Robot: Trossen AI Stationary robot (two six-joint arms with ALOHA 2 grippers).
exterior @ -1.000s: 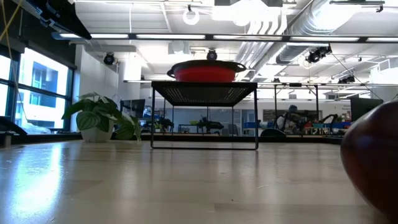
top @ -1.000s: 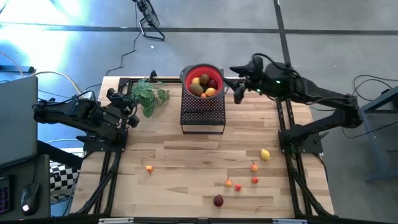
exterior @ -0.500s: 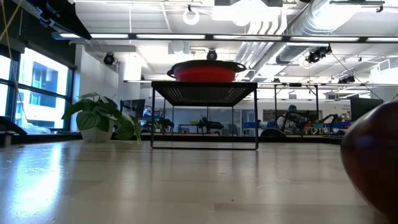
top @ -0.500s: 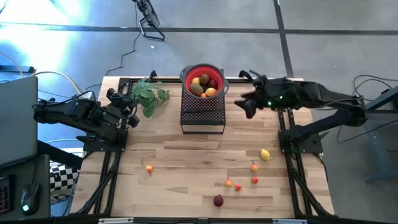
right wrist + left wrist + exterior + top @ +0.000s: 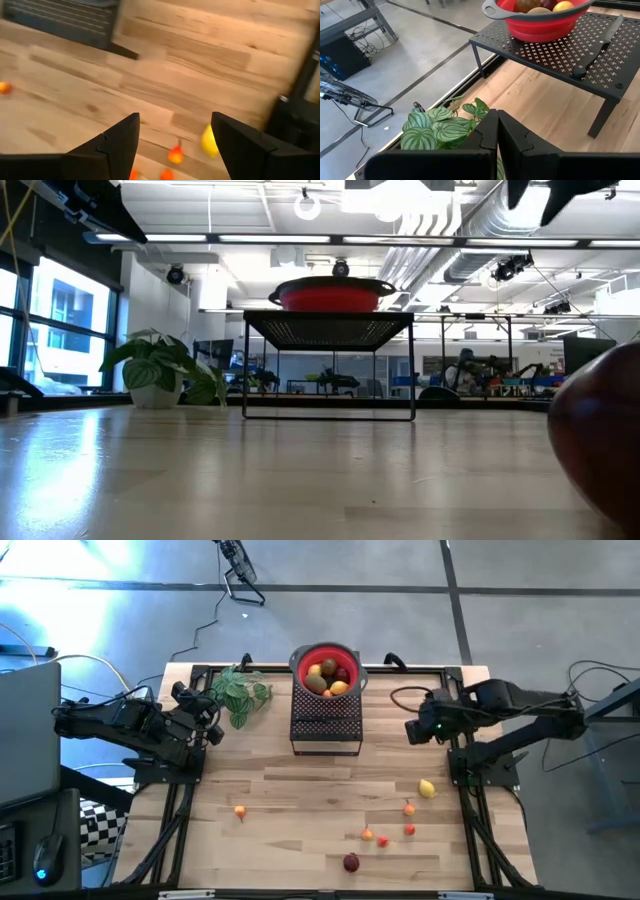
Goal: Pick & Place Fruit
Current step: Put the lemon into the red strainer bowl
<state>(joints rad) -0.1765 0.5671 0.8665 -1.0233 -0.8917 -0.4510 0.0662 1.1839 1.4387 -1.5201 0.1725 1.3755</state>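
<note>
- Seven fruit pieces lie loose on the table [image 5: 300, 790], a lemon [image 5: 427, 788] among them; more fill the red bowl [image 5: 326, 668].
- Right gripper [image 5: 413, 730] hovers spread, empty.
- Left gripper [image 5: 213, 725] waits pressed together by the plant [image 5: 240, 692].

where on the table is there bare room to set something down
Widest bare wood: the middle band between the black rack and the loose fruit, bordered by the small orange fruit and the lemon. Crowded: the near-right cluster around the dark red fruit, and the plant corner.
</note>
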